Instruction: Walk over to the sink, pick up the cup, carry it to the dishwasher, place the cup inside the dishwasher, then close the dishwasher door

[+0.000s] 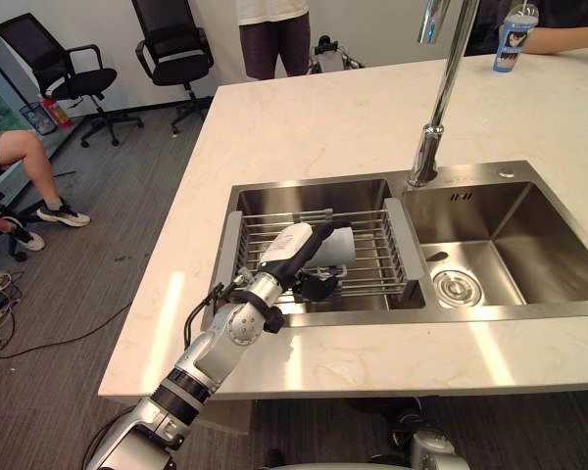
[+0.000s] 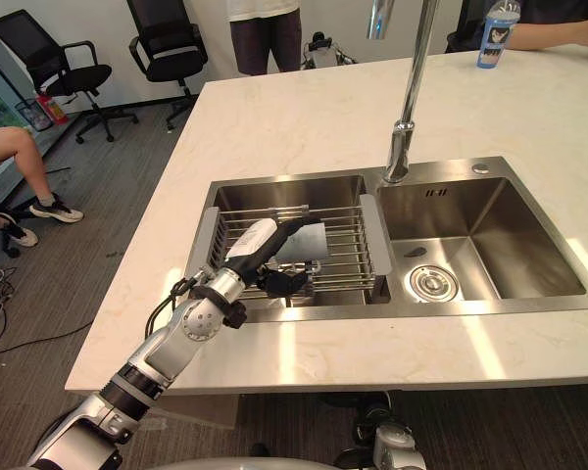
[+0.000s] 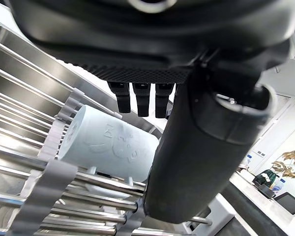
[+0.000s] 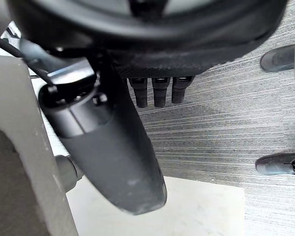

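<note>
A pale blue cup lies on its side on the wire rack set across the left basin of the steel sink. My left hand reaches over the counter edge and is held sideways beside the cup, fingers fairly straight. In the left wrist view the cup lies just past the fingers, with the thumb beside it; nothing is gripped. My right hand hangs low over the grey floor, fingers relaxed and holding nothing.
A tall faucet rises between the two basins. A drink bottle stands at the counter's far right by a person's arm. Another person stands beyond the counter, one sits at left, near office chairs.
</note>
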Available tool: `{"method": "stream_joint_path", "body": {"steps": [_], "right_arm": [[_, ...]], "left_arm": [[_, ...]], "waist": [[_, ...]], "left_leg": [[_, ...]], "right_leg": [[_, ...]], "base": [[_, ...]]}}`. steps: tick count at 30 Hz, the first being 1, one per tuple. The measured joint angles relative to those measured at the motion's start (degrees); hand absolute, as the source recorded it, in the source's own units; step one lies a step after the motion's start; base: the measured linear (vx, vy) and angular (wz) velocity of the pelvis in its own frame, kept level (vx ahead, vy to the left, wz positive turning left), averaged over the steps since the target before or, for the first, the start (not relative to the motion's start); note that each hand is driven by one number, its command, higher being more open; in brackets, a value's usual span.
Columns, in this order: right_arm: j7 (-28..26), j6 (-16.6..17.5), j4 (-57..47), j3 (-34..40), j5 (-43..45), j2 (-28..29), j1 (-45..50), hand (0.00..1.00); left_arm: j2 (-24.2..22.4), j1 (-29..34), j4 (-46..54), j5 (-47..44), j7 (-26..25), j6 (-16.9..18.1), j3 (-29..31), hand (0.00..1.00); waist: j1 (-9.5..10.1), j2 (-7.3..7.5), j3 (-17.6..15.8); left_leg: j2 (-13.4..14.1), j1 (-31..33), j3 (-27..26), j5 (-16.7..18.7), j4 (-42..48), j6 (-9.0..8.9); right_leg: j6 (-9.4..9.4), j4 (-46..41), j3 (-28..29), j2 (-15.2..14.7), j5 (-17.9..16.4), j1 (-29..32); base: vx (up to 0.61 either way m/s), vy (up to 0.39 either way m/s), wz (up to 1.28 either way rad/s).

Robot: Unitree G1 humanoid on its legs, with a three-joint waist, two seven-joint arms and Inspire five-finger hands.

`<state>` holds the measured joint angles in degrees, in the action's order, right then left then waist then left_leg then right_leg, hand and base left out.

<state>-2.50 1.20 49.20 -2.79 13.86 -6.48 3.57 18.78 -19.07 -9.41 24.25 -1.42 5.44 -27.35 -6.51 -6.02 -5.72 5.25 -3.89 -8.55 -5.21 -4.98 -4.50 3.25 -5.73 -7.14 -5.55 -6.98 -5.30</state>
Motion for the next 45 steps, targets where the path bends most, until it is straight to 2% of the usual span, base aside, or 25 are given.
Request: {"method": "stream_joint_path", "body": {"steps": [14,26,32,38,45], "right_arm": [[0.02,-0.04,0.01,-0.1,0.02,0.48,-0.13,0.9],[0.11,-0.37,0.01,-0.52,0.02,0.43,-0.16,0.9],[0.01,-0.65,0.01,-0.56,0.02,0.38,-0.1,0.9],[-0.1,-0.92,0.11,-0.55,0.01,0.41,-0.39,0.9],[-0.13,-0.92,0.1,-0.44,0.0,-0.16,-1.67,0.9]], "left_arm": [[-1.89,-1.13,-0.36,-1.92,-2.72,-1.03,3.12,0.9],[-2.1,-1.54,0.08,-3.0,-3.5,-1.36,3.31,0.9],[-2.0,-5.05,-2.58,-2.83,-3.43,-2.06,3.3,0.9],[-1.99,-7.73,-6.88,-2.24,-2.79,-3.27,3.2,0.9],[-1.88,-13.54,-10.42,-0.53,-2.26,-3.95,2.97,0.9]], "waist": [[-0.64,0.98,-0.65],[-0.65,1.11,-0.74],[-0.81,1.44,-0.96],[-2.43,1.45,-1.14],[-3.37,1.32,-3.9]], "left_leg": [[-0.13,1.06,0.13,-0.17,-0.05,0.23],[-0.14,1.15,0.38,-0.23,-0.06,0.3],[-0.14,1.51,0.32,-0.25,-0.07,0.32],[-0.14,2.07,0.21,-0.25,-0.08,0.32],[-0.06,3.51,-0.53,-0.26,-0.08,0.31]], "right_leg": [[0.5,1.84,-0.08,-0.04,1.19,0.11],[0.58,2.02,-0.31,-0.06,1.48,0.0],[0.57,2.16,-0.25,-0.07,1.57,0.39],[0.57,2.69,-0.26,-0.04,1.66,0.73],[0.52,2.68,0.45,0.01,2.01,2.57]], "base": [[-0.01,0.004,-0.01],[-0.01,0.0,0.0],[-0.01,0.0,0.0],[0.0,0.0,0.0],[-0.01,0.002,-0.05]]}}
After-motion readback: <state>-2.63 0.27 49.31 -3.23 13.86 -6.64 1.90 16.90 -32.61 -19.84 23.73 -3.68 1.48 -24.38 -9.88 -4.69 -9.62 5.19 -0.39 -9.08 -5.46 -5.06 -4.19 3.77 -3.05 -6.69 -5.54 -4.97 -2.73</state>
